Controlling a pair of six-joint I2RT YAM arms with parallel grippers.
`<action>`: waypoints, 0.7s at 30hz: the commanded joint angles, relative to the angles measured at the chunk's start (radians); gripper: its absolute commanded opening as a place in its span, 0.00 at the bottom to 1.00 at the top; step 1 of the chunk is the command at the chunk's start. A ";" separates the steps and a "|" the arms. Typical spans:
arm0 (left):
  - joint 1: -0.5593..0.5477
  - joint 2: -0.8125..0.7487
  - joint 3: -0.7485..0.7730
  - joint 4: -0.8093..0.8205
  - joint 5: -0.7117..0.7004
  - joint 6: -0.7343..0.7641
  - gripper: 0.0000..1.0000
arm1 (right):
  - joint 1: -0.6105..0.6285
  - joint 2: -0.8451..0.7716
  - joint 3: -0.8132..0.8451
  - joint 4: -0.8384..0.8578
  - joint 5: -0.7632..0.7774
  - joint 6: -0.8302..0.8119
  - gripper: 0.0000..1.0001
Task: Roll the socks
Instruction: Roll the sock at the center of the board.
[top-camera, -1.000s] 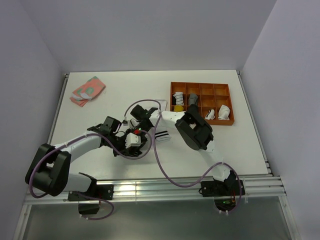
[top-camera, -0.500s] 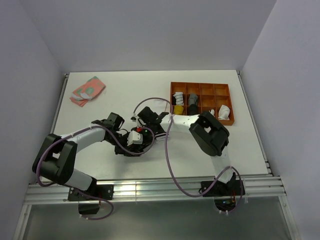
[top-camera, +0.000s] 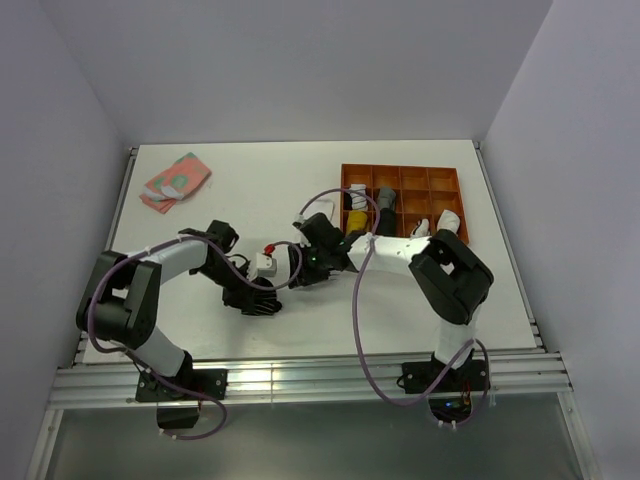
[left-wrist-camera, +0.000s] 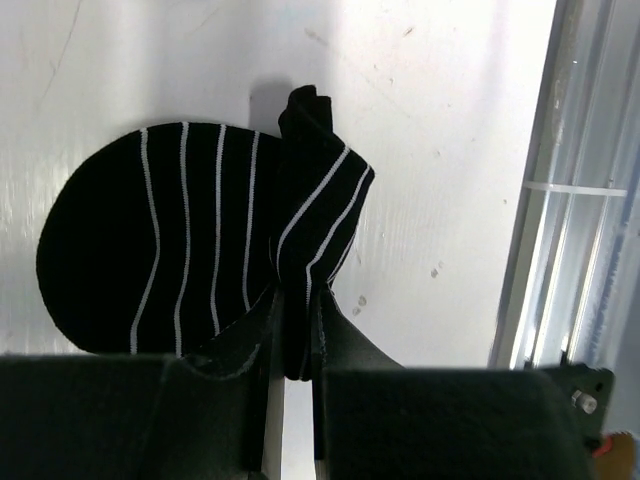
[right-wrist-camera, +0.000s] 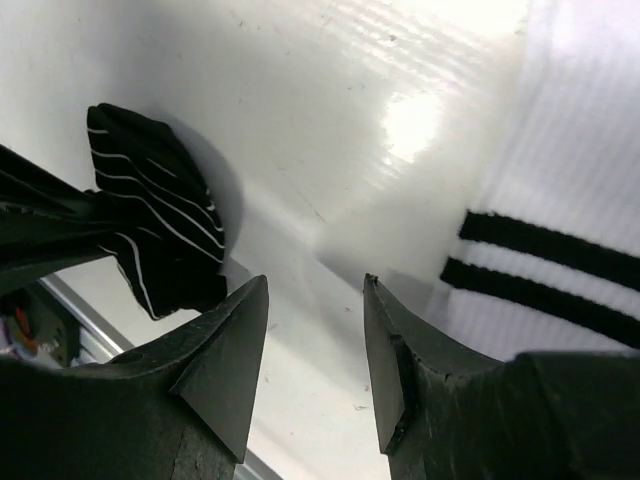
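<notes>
Black striped sock: bunched fold clamped in left gripper, likely anchoring it for rolling. Right gripper parted, empty, hovering between it and white black-banded sock.

1. Top view: bright, even light, with only soft, short shadows on the white desk.
2. Right wrist view: a glare patch shines on the desk beside the white sock. The right tool looms dark, with little detail.
3. Left wrist view: the black striped sock is sharp and casts a faint shadow. The rail is washed out.
</notes>
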 joint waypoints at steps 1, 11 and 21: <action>0.027 0.048 0.053 -0.088 0.042 0.042 0.00 | -0.002 -0.083 -0.039 0.090 0.075 0.021 0.50; 0.120 0.225 0.229 -0.375 0.151 0.234 0.00 | 0.011 -0.301 -0.246 0.332 0.018 -0.083 0.52; 0.120 0.406 0.344 -0.539 0.141 0.285 0.00 | 0.240 -0.247 -0.108 0.235 0.231 -0.339 0.53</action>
